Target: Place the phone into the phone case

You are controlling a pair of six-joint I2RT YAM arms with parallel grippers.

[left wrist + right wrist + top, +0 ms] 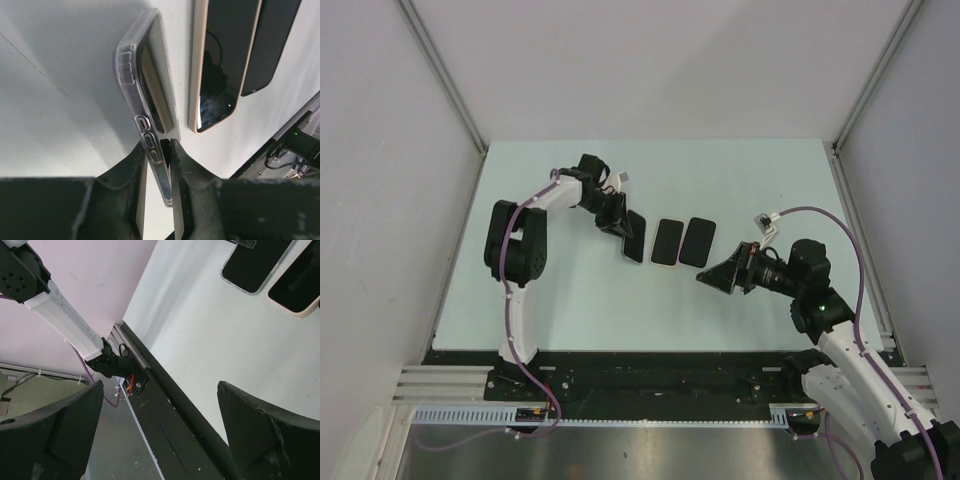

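the left claw [156, 146] is closed to a narrow slit on the long side wall of the clear phone case [128, 65], one finger on each face, and appears to hold the case tipped up on its long side at the left end of a row of three devices on the pale worktop [570, 290]. a flat slab that looks like the phone [161, 80] sits inside the transparent shell, dark from above and grey with reflection from the wrist. whether it is pressed home at every corner cannot be told from these views. a beige-rimmed handset [222, 55] and a dark one [272, 45] lie flat, side by side, just to the right of the case. the right claw [160, 390] hangs at full spread, empty, near the right end of the row and clear of all three. by the look of it the job is in its closing step: the phone seems to be in the case and the fit is being settled. the next move likely calls for lowering the tilted case flat, then pressing along its rim so the clear lip snaps over the phone. the risk is a lip left unseated, or the case sliding into the beige-rimmed handset beside it.
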